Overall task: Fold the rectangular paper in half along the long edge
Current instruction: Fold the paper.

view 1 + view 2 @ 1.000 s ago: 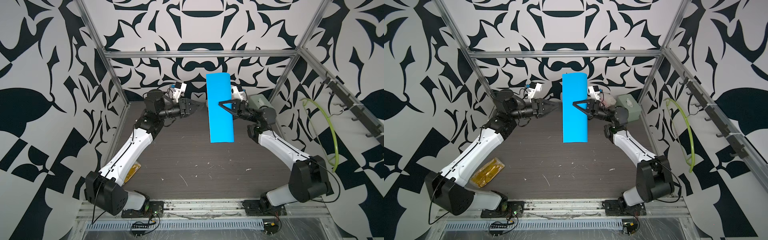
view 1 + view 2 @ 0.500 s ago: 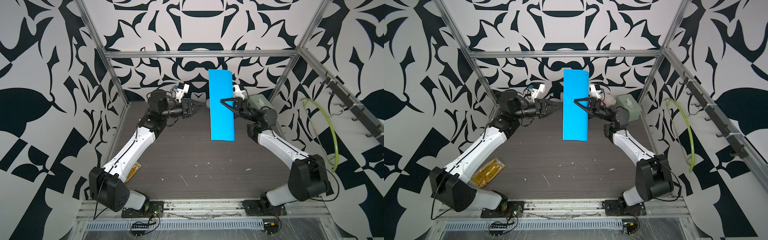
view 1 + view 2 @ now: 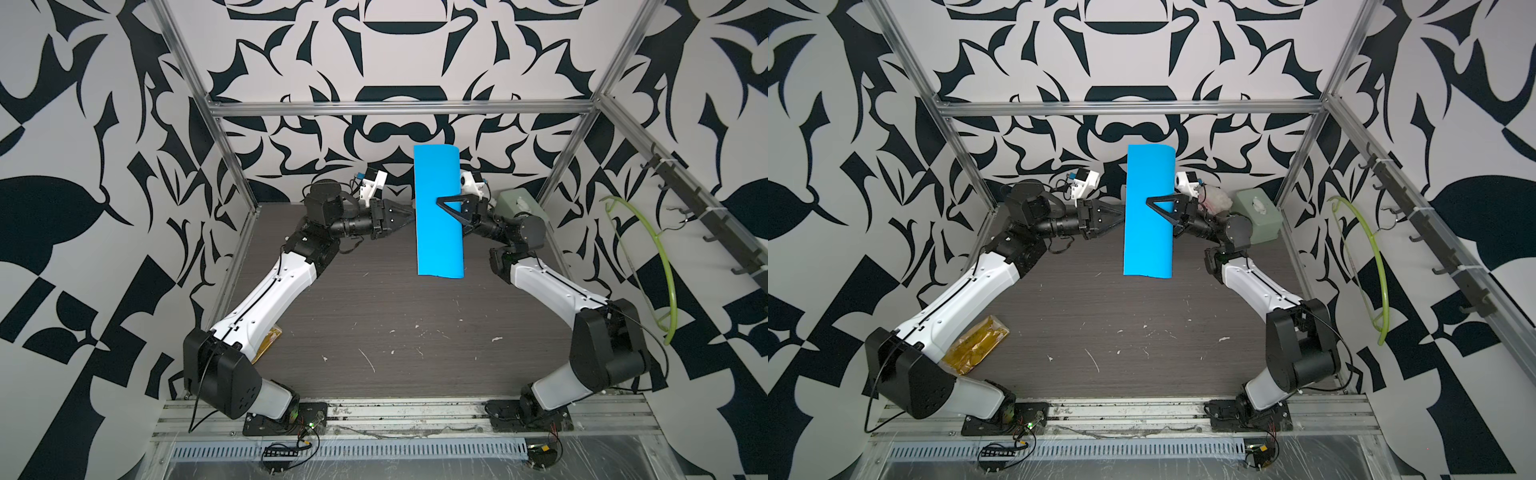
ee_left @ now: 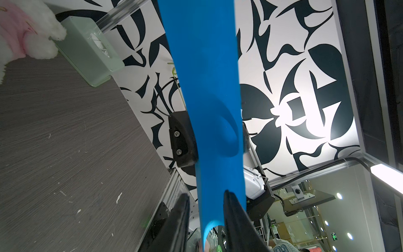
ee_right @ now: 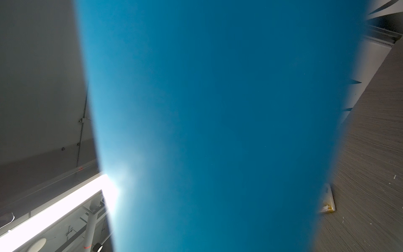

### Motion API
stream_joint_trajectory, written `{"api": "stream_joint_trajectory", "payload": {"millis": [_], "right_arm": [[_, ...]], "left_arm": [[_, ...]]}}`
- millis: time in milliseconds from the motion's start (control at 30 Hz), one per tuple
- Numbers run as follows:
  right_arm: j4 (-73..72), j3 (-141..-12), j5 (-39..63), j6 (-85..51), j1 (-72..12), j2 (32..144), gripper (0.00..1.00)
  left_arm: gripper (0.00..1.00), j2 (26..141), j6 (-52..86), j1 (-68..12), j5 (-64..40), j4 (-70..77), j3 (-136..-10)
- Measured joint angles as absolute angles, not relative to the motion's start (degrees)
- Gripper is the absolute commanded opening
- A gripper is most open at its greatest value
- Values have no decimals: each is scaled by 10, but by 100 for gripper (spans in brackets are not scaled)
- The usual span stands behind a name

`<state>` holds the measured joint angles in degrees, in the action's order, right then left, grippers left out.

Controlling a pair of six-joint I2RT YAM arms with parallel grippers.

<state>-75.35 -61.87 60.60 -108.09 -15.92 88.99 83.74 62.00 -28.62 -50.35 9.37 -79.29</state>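
Note:
The rectangular paper [image 3: 438, 241] [image 3: 1148, 241] is a plain sky-blue sheet hanging upright in the air above the back of the table, loosely curled along its length. My right gripper [image 3: 441, 203] [image 3: 1149, 203] is part open around its right long edge, one black triangular finger across the front face. In the right wrist view the paper [image 5: 218, 109] fills the frame and hides the jaws. My left gripper [image 3: 409, 214] [image 3: 1121, 214] [image 4: 206, 194] is open at the left long edge. The paper [image 4: 209, 87] passes between its fingers, with a gap beside one finger.
A pale green tissue box [image 3: 521, 203] [image 4: 87, 50] and a white-pink plush toy [image 3: 1214, 199] sit at the back right corner. A yellow packet [image 3: 976, 345] lies under the left arm. A green hoop [image 3: 660, 257] hangs on the right wall. Metal frame posts border the dark table [image 3: 395, 324].
The paper and my right gripper have barely moved. My left arm has reached further in, keeping its open jaws at the paper's left edge.

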Motion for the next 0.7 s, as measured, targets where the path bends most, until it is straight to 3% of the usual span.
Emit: {"api": "stream_joint_trajectory", "payload": {"millis": [400, 633, 700], "right_arm": [[-718, -619, 614, -1047, -153, 889, 49], [-674, -619, 623, -1015, -150, 875, 49], [-670, -619, 624, -1012, -150, 872, 49]], "left_arm": [[29, 863, 619, -315, -504, 65, -801], [2, 863, 608, -316, -508, 36, -802], [0, 863, 606, -316, -509, 33, -803]]}}
